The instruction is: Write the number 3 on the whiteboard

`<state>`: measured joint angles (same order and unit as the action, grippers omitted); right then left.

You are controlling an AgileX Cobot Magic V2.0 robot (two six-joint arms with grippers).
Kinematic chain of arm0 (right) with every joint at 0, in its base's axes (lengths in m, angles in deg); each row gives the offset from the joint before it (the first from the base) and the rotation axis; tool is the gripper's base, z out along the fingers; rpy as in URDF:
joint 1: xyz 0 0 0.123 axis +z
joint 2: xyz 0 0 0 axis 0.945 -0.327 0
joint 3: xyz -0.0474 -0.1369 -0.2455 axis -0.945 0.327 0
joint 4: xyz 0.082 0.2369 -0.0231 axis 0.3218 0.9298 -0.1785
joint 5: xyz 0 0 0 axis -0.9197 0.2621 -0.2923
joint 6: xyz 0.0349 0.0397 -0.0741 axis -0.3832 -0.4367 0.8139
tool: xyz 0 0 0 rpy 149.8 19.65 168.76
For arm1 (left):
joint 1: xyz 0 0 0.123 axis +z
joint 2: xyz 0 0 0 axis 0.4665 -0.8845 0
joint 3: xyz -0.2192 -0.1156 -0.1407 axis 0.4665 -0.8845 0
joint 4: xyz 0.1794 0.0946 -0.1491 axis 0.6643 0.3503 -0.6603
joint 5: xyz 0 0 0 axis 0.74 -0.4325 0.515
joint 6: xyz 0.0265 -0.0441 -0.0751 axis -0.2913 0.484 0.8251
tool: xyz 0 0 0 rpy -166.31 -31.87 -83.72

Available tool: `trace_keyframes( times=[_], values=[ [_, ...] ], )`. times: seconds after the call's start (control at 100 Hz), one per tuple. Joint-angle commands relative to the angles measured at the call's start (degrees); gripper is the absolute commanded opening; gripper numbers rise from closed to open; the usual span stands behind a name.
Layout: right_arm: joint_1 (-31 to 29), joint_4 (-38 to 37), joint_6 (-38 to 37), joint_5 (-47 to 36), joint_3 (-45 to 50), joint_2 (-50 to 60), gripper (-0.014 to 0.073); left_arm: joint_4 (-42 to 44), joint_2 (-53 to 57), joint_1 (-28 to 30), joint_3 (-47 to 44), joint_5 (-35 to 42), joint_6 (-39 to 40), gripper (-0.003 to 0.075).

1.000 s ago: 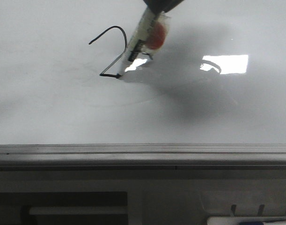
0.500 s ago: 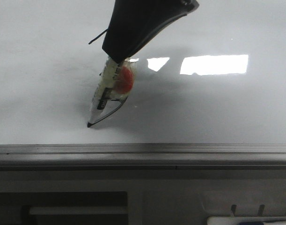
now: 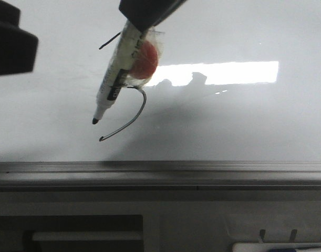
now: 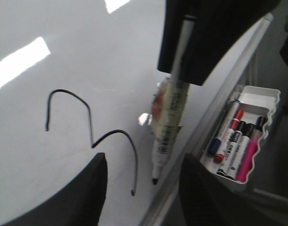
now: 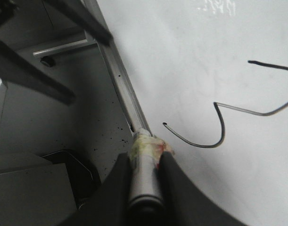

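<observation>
Starting at the left of the front view: a dark blocky shape [image 3: 10, 44] juts in at the top corner, prob. part of the left arm, too blurred to say more. The left gripper [image 4: 141, 188] shows in its own wrist cam w/ fingers spread wide and nothing between them, hovering over the board. My read: it's moving in to take the pen from the right gripper.

Next over is the thin dark hand-drawn number 3 [image 3: 136, 118], on the glossy pale grey-white whiteboard [image 3: 244, 121] near its grey metal edge strip [image 3: 202, 170]. Both bows and the pointed middle are drawn, ends open, so the digit looks done.

The white-barrelled marker w/ black tip and an orange-red taped wad on its body [image 3: 115, 79] hangs just beside the 3's lower tail. Its tip sits near the stroke's end but apart from it, and seems clear of the surface. The wad prob. pads the barrel for a firmer hold.

The right gripper [image 3: 149, 8] is clamped on the marker's upper barrel, fingers [image 5: 118, 188] closed on either side. The arm comes in from above, w/ the pen slanted and tip lowest, pointing toward the near edge.

Rightmost, a bright rectangular light reflection [image 3: 228, 72] lies on bare board.
</observation>
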<state>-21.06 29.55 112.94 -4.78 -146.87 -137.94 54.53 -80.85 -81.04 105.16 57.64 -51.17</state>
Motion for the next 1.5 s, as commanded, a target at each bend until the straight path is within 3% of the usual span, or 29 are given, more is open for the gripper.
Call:
trace_keyframes(
  times=[0.0,0.57,0.64,0.77,1.0,1.07,1.14,1.2,1.29,1.35,1.49],
  values=[
    [1.17,0.26,-0.21,-4.67,-1.60,1.46,-0.0040,-0.58,-2.76,-1.77,1.61,6.46,0.41,0.0316],
    [6.33,0.26,-2.34,-5.04,-1.60,1.46,-0.0040,-2.06,-9.35,-1.78,1.61,12.60,0.41,0.0304],
    [6.33,0.26,-2.34,-4.76,-1.60,1.46,-0.0041,-3.03,-9.35,-1.78,1.61,12.47,0.41,0.0239],
    [6.33,0.26,-2.34,-4.68,-1.60,1.46,-0.0041,-3.13,-9.35,-1.78,1.61,12.38,0.41,-0.0017],
    [6.33,0.35,-2.34,-5.61,-1.60,1.46,-0.0034,-3.16,-9.35,-1.78,1.61,12.38,0.41,-0.0020],
    [6.33,0.35,-2.34,-5.85,-1.60,1.46,0.0030,-3.26,-9.35,-1.78,1.61,12.38,0.41,-0.0020],
    [6.33,0.35,-2.34,-7.13,-1.60,1.46,0.0203,-3.26,-9.35,-1.78,1.61,12.38,0.41,-0.0021],
    [6.22,0.35,-2.34,-9.40,-1.60,1.46,0.0421,-3.88,-9.35,-1.78,1.61,12.38,0.41,-0.0021],
    [5.56,0.35,-2.34,-14.50,-1.60,1.46,0.0596,-9.30,-9.35,-1.78,1.61,12.21,0.41,-0.0021],
    [4.66,0.35,-2.34,-18.01,-1.60,1.68,0.0622,-15.66,-9.35,-0.72,1.61,12.07,0.41,-0.0021],
    [3.45,0.35,-2.34,-22.81,-1.60,2.45,0.0617,-39.37,-9.63,3.09,1.61,11.92,0.41,-0.0021]
  ],
)
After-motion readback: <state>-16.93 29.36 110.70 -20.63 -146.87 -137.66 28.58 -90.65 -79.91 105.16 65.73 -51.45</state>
